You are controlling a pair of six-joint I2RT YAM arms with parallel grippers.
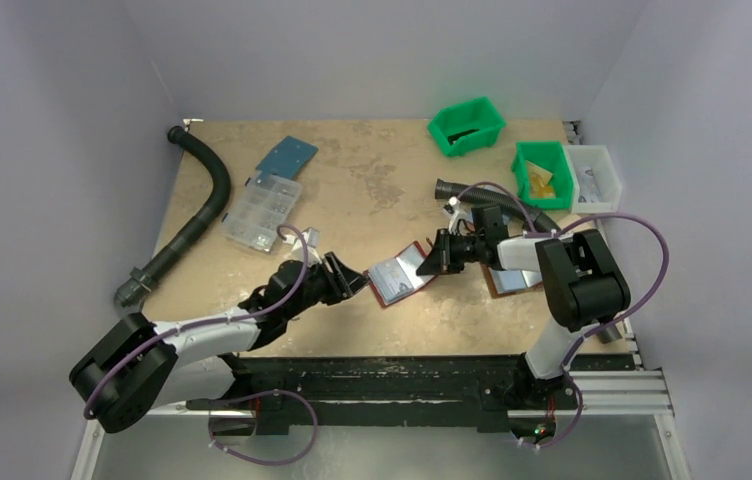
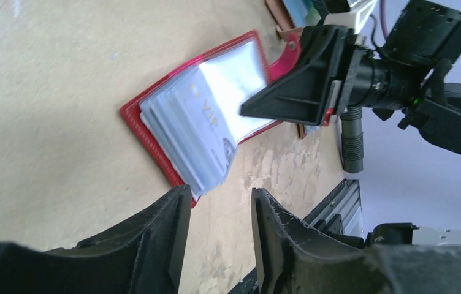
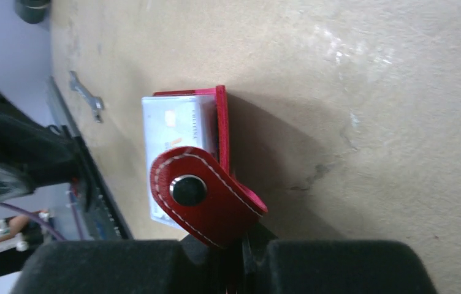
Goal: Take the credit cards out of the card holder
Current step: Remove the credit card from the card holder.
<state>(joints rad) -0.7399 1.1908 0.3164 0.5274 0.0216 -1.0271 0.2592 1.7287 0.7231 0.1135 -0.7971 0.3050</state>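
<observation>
**Card holder (image 1: pixel 399 272), opened flat.** It lies spread on the worktop (image 1: pixel 352 180) between the two arms, with its pockets facing up. The right hand (image 1: pixel 432 262) is nearly closed beside the holder's loose red snap tab (image 3: pixel 198 197), its fingertips over a clear sleeve at the edge nearest that arm. The left hand (image 2: pixel 219 199) hovers just beside the opposite edge, its fingers parted with nothing between them. The credit cards (image 2: pixel 203 116) sit stacked inside glossy clear sleeves (image 2: pixel 173 131), and one shows "VIP" lettering.

**Handling, as judged.** The cards look light, thin, stiff and slick. The sleeves look soft and floppy, so they are likely to lift or fan with a card rather than release it. The holder itself looks light and would slide unless held, so it needs an anchor. The best hold appears to be a card's exposed edge at the sleeve mouth, pinched flat and drawn out along the sleeve. Which edge is the open mouth cannot be told from here.
</observation>
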